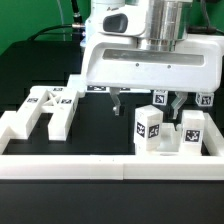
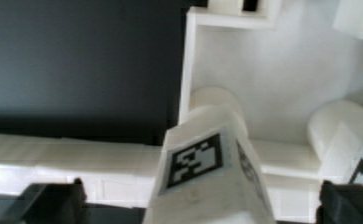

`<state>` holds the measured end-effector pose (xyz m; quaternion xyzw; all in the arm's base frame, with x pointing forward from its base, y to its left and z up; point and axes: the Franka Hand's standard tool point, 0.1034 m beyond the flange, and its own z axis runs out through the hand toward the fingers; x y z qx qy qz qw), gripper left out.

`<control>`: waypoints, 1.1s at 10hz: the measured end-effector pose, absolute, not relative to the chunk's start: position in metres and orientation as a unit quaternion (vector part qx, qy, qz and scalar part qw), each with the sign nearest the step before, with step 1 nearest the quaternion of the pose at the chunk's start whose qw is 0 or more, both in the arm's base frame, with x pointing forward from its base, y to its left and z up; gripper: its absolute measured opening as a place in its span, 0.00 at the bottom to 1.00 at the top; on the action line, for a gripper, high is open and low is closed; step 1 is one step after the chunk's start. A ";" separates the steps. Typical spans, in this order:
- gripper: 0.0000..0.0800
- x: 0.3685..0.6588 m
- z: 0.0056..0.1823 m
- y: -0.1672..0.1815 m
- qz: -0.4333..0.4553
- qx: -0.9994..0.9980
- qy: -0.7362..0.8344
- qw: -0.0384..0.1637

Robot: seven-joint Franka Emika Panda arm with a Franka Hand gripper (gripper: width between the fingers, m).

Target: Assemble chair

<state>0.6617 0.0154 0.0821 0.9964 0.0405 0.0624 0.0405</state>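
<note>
Gripper point(image 1: 148, 101) over chair pcs at exterior view's right, jaws spread wide, nothing held. Wrist view: tagged bar point(image 2: 203, 150) lies between the fingertips, apart from both. H-shaped sub-assy point(image 1: 50, 108) at exterior view's left; two tagged blocks point(image 1: 150, 128) near border wall point(image 1: 110, 165). Step, prob.: pre-grasp on bar. Next calls for a centred descent, then closing on the bar's sides.

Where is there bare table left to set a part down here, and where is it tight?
Free: the black table between the H-shaped piece and the tagged blocks, bounded in front by the border wall. Crowded: the exterior view's right, where blocks cluster under the open gripper.
</note>
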 end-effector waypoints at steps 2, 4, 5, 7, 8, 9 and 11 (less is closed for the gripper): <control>0.81 0.665 0.085 0.016 0.058 0.991 0.110 0.044; 0.78 0.665 0.085 0.017 0.056 0.989 0.130 0.048; 0.78 0.665 0.085 0.017 0.056 0.989 0.128 0.047; 0.57 0.665 0.085 0.016 0.056 0.989 0.127 0.048; 0.37 0.665 0.084 0.015 0.056 0.990 0.119 0.047; 0.37 0.664 0.084 0.015 0.057 0.992 0.107 0.047; 0.37 0.664 0.084 0.015 0.058 0.995 0.069 0.043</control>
